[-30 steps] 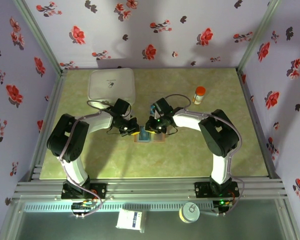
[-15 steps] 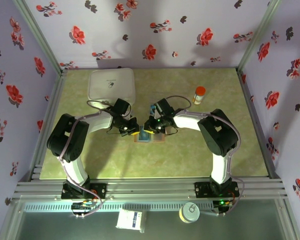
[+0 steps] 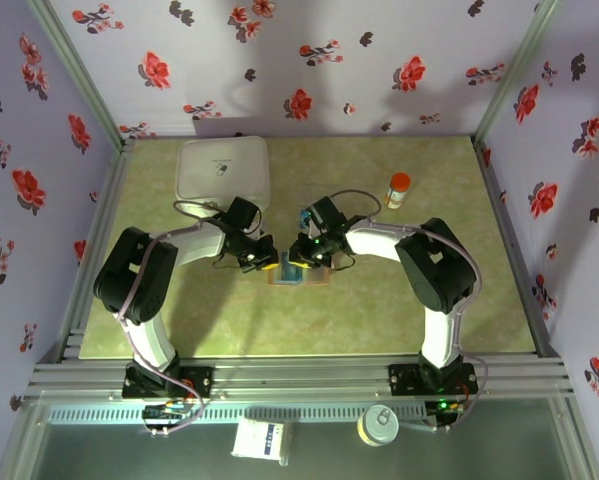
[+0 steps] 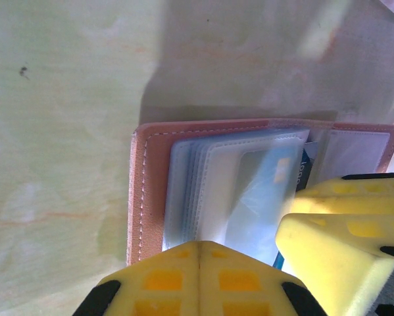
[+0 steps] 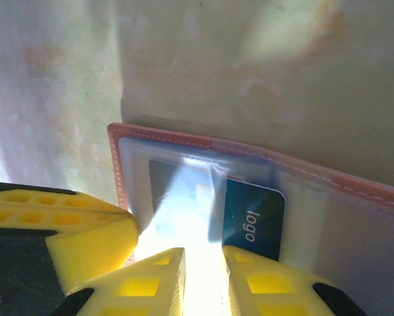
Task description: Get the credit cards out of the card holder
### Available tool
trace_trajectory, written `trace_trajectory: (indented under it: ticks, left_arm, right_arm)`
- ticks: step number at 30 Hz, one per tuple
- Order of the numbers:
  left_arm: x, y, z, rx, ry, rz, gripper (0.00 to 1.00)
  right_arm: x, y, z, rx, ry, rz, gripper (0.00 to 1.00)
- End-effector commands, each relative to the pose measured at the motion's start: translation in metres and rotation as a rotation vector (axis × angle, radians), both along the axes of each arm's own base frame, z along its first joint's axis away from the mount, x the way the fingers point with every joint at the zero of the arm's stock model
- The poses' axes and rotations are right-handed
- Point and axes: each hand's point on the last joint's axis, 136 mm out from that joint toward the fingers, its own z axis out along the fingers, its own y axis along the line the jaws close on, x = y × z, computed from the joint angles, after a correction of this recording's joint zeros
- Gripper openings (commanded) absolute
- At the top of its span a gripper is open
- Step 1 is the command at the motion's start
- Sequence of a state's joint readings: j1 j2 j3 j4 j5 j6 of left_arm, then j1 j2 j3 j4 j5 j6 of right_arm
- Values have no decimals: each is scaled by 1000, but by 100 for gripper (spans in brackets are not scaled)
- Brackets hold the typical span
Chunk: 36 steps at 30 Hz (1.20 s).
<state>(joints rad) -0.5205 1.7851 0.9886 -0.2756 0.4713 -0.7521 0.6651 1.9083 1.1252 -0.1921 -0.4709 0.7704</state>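
Top external view: the card holder is laid open near the middle of the table and is met from either side by the left gripper and the right gripper. In the left wrist view, the left gripper's yellow pads are pressed together with nothing between them, at the edge of the holder's clear sleeves. A blue card printed "logo" is lodged inside a sleeve. The right gripper's jaws are held narrowly apart over that sleeve; whether anything is pinched cannot be told through the glare.
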Motion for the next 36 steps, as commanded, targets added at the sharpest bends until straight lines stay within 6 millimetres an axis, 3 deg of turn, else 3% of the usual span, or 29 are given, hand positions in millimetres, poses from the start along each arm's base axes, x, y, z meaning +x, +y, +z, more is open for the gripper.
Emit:
trace_trajectory:
  ticks: [1,11,19,26,36]
  left_arm:
    - [0,5,-4,29,15,0,0]
    - [2,1,13,-1,-9,-3,0]
    - [2,-12,27,-24,-23,-35,0]
    - [-2,-21,18,-15,-3,-57,0]
    - [-9,-16,1,21,34,-61,0]
  right_arm:
    - [-1,-12,2,-55,-8,-7,23]
    - [2,-7,21,16,-48,-26,23]
    - [0,-27,13,-28,-30,-84,24]
    - [-3,-30,7,-30,-9,-89,24]
    - [-6,-27,-4,-19,25,-85,25]
